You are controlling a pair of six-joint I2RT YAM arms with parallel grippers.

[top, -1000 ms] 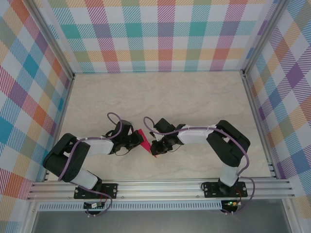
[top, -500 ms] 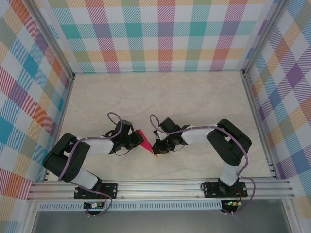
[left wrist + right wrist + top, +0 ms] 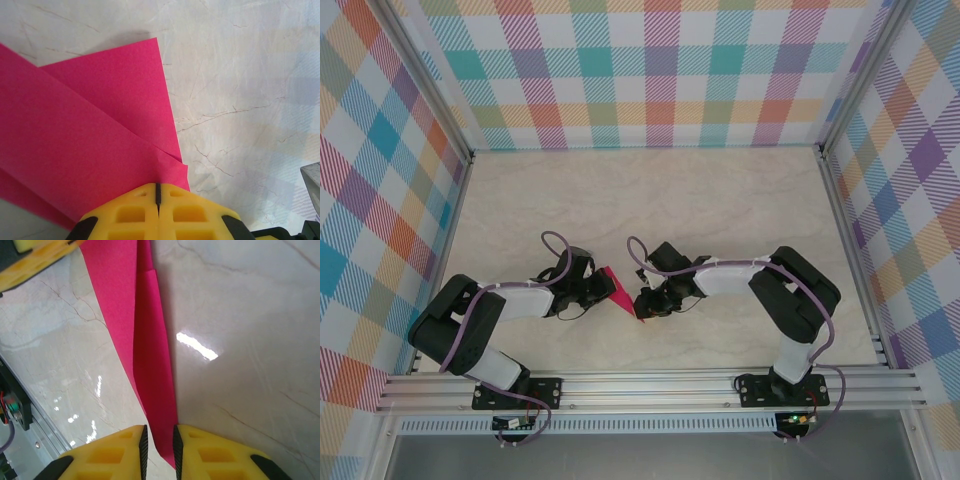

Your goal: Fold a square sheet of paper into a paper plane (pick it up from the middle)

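The square sheet of paper (image 3: 623, 292) is folded into a narrow magenta-pink pointed shape lying on the table between the two arms. My left gripper (image 3: 603, 283) is shut on its left edge, and in the left wrist view the yellow jaws of that gripper (image 3: 157, 192) meet on the paper (image 3: 90, 135), whose overlapping folds show. My right gripper (image 3: 640, 305) is at the paper's near tip. In the right wrist view the right gripper (image 3: 159, 440) has its jaws a little apart, with the slim end of the paper (image 3: 150, 340) running between them.
The marble-patterned table (image 3: 720, 200) is bordered by checked walls and a metal rail (image 3: 650, 385) along the near edge. The left gripper's yellow finger (image 3: 35, 255) shows at the top left of the right wrist view. Free tabletop lies behind and to the right.
The right gripper's jaws have parted slightly around the paper's tip, and the right wrist has shifted a little to the right. The left gripper has stayed shut on the paper.
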